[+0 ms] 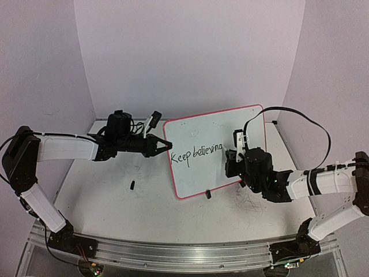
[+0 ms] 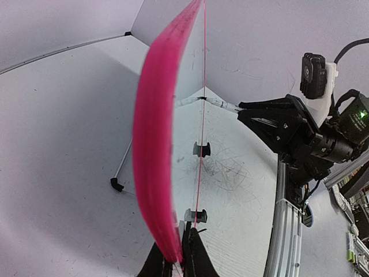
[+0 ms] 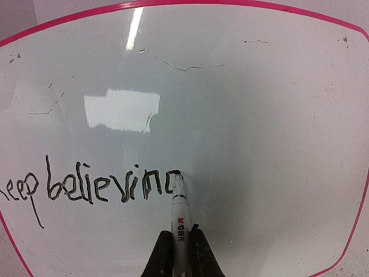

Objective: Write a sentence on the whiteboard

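Right wrist shows right gripper [image 3: 183,245] clamped on marker [image 3: 179,210], tip touching whiteboard [image 3: 259,115] at sentence [image 3: 104,187] end; left gripper [image 2: 176,261] clamped on whiteboard rim

Plain pale lilac walls [image 1: 190,52] on three sides, meeting at soft corners. Scuffed white table [image 1: 104,196] below, grey scribbles [image 1: 249,202] right of centre, metal rail [image 1: 173,251] along near edge. Even, soft light.

whiteboard [image 1: 230,124]: we see glossy white, rimmed in bright pink
sentence [image 3: 104,187]: we read thin black letters
marker [image 3: 179,216]: we note a white barrel, dark tip, red print
tabletop [image 1: 115,202]: we find pale grey-white with faint dark scribbles
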{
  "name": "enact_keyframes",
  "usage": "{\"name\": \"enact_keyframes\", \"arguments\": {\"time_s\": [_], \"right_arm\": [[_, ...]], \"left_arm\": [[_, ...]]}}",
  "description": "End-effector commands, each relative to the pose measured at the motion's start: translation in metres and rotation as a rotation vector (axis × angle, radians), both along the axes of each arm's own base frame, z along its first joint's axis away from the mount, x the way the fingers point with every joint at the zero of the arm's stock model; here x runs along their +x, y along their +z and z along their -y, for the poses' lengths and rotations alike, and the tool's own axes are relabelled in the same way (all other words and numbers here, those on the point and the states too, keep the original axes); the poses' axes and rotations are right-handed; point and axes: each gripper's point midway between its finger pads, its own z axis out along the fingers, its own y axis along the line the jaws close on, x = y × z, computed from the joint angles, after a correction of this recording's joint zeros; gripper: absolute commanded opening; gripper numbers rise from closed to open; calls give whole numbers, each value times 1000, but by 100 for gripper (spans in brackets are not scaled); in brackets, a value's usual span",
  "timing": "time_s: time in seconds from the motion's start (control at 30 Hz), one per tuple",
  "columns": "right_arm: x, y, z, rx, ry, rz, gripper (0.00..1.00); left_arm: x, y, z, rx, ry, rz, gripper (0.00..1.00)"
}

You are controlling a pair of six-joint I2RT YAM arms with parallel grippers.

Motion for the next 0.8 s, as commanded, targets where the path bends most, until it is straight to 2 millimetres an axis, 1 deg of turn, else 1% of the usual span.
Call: {"name": "enact_keyframes", "arguments": {"time_s": [0.0,0.43,0.6,0.77], "right_arm": [[-1,0,3,6,-9,-14,0],[-14,-24,7,4,6,-80,0],[-19,-30,1,-1,27,-95,0],[-21,-28,-9,1,47,-94,0]], "left_arm": [[-1,1,-1,60,-3,88,0],[-1,0,0,63,-5,83,0],[-1,0,0,63,-6,82,0],[-1,1,0,63,-6,84,0]]}}
